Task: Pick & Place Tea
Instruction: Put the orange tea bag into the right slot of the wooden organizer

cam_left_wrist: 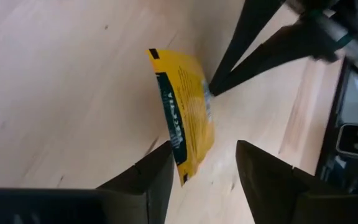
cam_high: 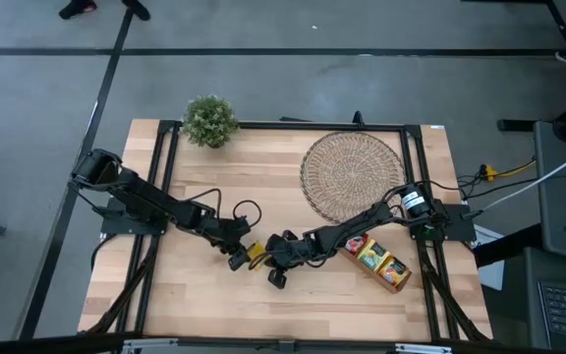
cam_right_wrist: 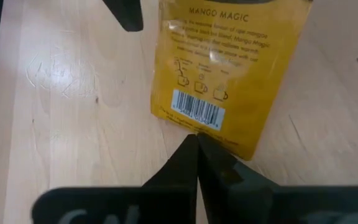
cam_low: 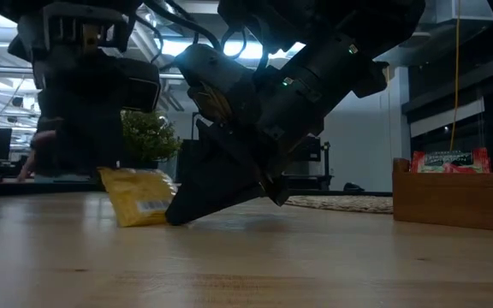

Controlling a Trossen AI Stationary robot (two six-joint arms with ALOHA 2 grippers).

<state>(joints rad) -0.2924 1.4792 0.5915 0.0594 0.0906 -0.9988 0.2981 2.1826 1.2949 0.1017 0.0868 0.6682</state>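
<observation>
Left wrist view: parted left gripper [cam_left_wrist: 202, 163] astride yellow sachet [cam_left_wrist: 184, 111].

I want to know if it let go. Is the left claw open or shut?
Open. The left gripper's two fingers stand apart, with the yellow tea sachet's lower end in the gap between them.

yellow tea sachet [cam_right_wrist: 229, 81], on table, mid-front

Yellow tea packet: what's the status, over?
Left hand open, astride the yellow sachet. Right hand shut, tips pinching its edge. Sachet on the table. Nothing blocking.
</observation>
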